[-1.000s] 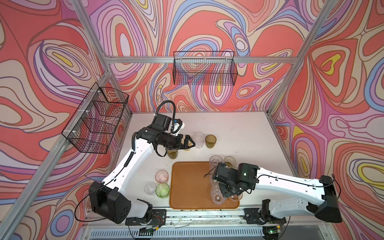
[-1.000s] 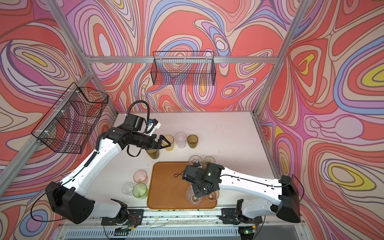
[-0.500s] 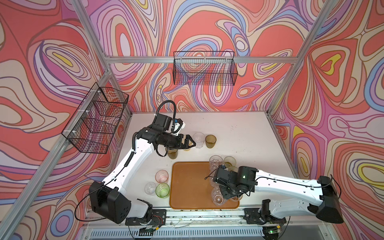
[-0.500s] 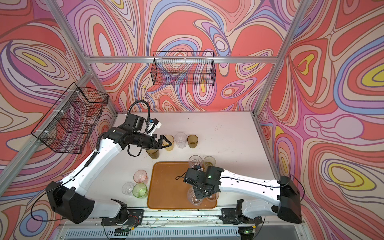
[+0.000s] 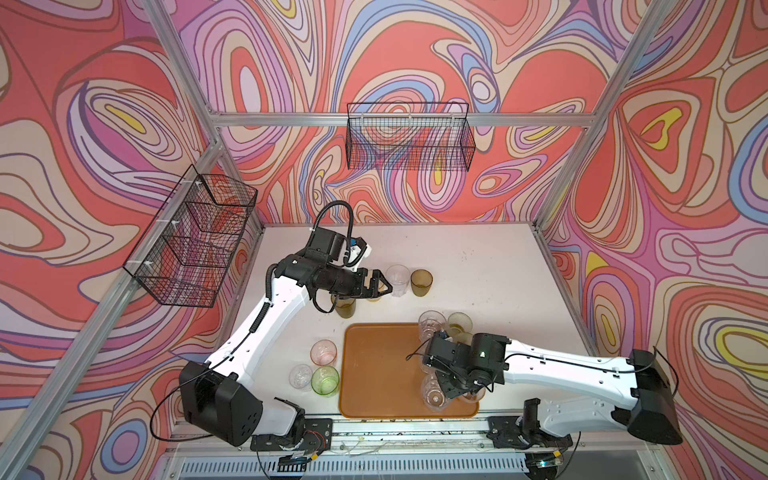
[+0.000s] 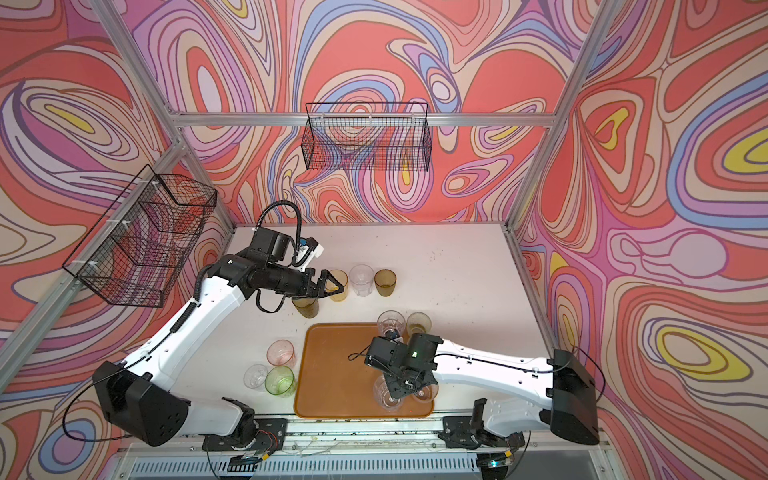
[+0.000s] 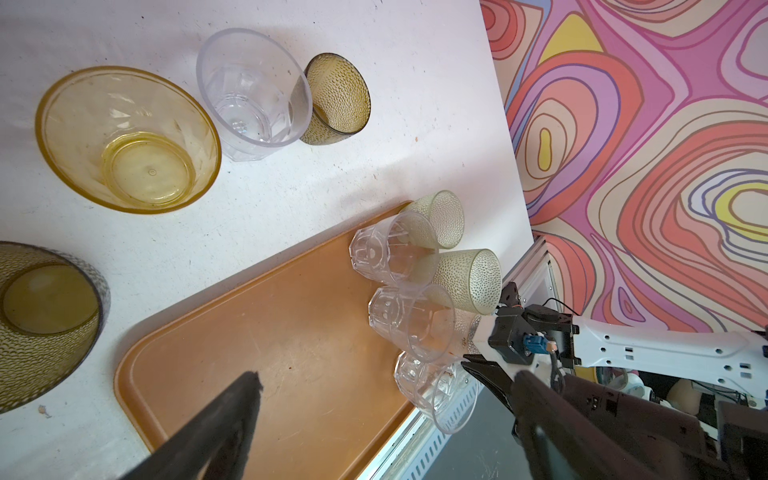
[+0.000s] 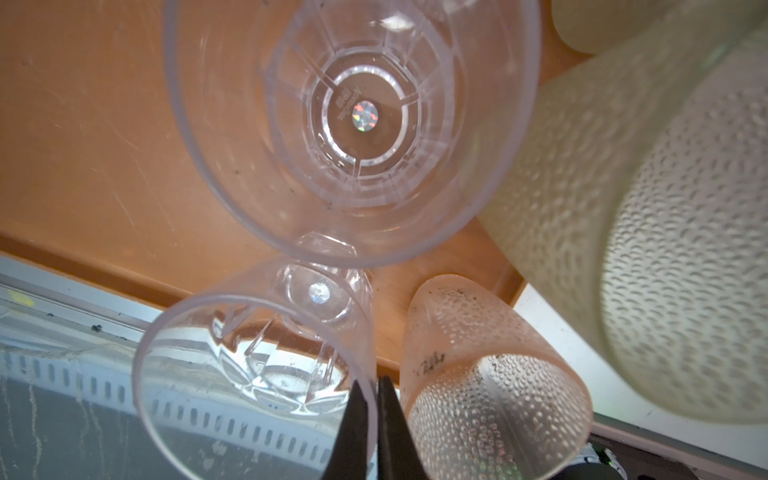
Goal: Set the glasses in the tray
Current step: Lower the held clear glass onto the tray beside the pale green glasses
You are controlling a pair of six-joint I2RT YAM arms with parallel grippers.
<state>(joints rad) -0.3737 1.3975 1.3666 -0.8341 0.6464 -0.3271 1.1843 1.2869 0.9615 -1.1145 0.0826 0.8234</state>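
Observation:
The orange-brown tray (image 5: 374,365) (image 6: 332,361) lies at the table's near edge. Along its right side stand several glasses, among them a clear one (image 5: 429,326) and a frosted green one (image 5: 459,324). My right gripper (image 5: 451,388) (image 8: 376,415) is shut on the rim of a clear faceted glass (image 5: 434,392) (image 8: 257,361) at the tray's near right corner, beside a pink dotted glass (image 8: 490,374). My left gripper (image 5: 384,286) (image 7: 384,376) hangs open and empty over an amber glass (image 6: 338,286) (image 7: 129,137) behind the tray.
On the table behind the tray stand a clear glass (image 5: 397,280) and two olive-brown ones (image 5: 422,282) (image 5: 345,306). Left of the tray stand pink (image 5: 323,352), clear (image 5: 301,376) and green (image 5: 325,380) glasses. Wire baskets (image 5: 409,141) (image 5: 191,241) hang on the walls.
My right gripper has lowered the clear glass a little. The left arm has not moved.

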